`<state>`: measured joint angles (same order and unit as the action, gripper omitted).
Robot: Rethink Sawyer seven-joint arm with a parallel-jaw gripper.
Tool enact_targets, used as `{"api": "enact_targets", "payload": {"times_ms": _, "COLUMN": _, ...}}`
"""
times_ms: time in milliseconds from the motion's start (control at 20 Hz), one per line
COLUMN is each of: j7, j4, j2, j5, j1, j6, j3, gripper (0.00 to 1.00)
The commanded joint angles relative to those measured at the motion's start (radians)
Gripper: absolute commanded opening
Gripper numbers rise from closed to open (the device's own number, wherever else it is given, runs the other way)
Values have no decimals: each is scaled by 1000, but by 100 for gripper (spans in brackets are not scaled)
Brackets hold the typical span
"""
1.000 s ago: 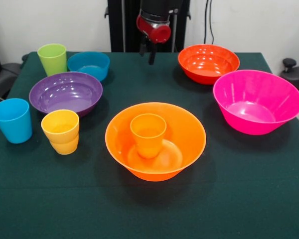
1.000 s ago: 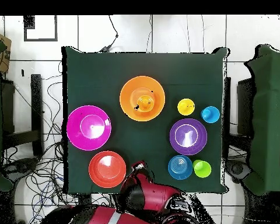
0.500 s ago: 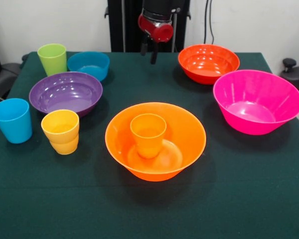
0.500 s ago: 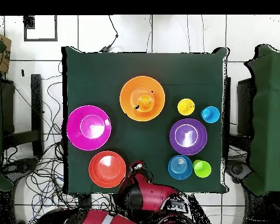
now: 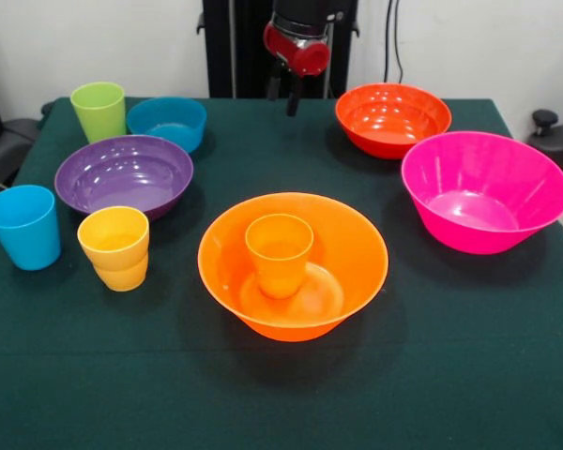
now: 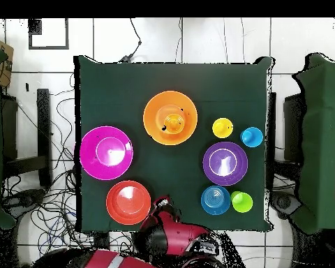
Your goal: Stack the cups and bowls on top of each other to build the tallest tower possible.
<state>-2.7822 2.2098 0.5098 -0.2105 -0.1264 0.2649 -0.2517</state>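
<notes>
The wide orange bowl (image 5: 349, 251) stands mid-table with the orange cup (image 5: 279, 251) upright inside it; nothing lies on top of them. They also show in the overhead view as bowl (image 6: 153, 112) and cup (image 6: 174, 124). One purple bowl (image 5: 124, 173) sits at the left. The yellow cup (image 5: 114, 247), blue cup (image 5: 23, 226), lime green cup (image 5: 98, 111) and small blue bowl (image 5: 167, 122) stand round it. The red-orange bowl (image 5: 392, 118) and pink bowl (image 5: 483, 190) are at the right. My gripper (image 5: 283, 96) hangs open and empty above the table's far edge, between the blue and red-orange bowls.
The dark green table (image 5: 450, 366) has bare cloth along its front. The black pedestal (image 5: 235, 47) stands behind the far edge. In the overhead view the red arm (image 6: 174, 234) lies at the bottom, beside the red-orange bowl (image 6: 128, 202).
My gripper has barely moved. The cups and bowls have not moved.
</notes>
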Motion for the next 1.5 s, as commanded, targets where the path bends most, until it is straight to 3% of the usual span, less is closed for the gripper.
{"api": "enact_targets", "payload": {"times_ms": 50, "j7": -72, "j4": -16, "j2": -97, "j5": -25, "j1": -6, "j6": 76, "j3": 50, "gripper": 100}}
{"api": "enact_targets", "payload": {"times_ms": 600, "j7": -44, "j4": -30, "j2": -71, "j5": -36, "j1": -27, "j6": 35, "j3": 62, "gripper": 100}}
{"api": "enact_targets", "payload": {"times_ms": 800, "j7": 32, "j4": -60, "j2": 27, "j5": -83, "j1": -89, "j6": -94, "j3": 87, "gripper": 100}}
{"api": "enact_targets", "payload": {"times_ms": 1250, "j7": 146, "j4": -191, "j2": 118, "j5": -114, "j1": -199, "j6": -350, "j3": 218, "gripper": 100}}
{"api": "enact_targets", "payload": {"times_ms": 1350, "j7": 169, "j4": -225, "j2": 130, "j5": -122, "j1": -194, "j6": -397, "j3": 220, "gripper": 100}}
{"api": "enact_targets", "payload": {"times_ms": 1400, "j7": 189, "j4": -242, "j2": 134, "j5": -138, "j1": -185, "j6": -425, "j3": 217, "gripper": 100}}
{"api": "enact_targets", "payload": {"times_ms": 1450, "j7": 284, "j4": -270, "j2": 156, "j5": -186, "j1": -184, "j6": -507, "j3": 238, "gripper": 100}}
{"api": "enact_targets", "payload": {"times_ms": 1500, "j7": 332, "j4": -277, "j2": 171, "j5": -229, "j1": -198, "j6": -520, "j3": 272, "gripper": 100}}
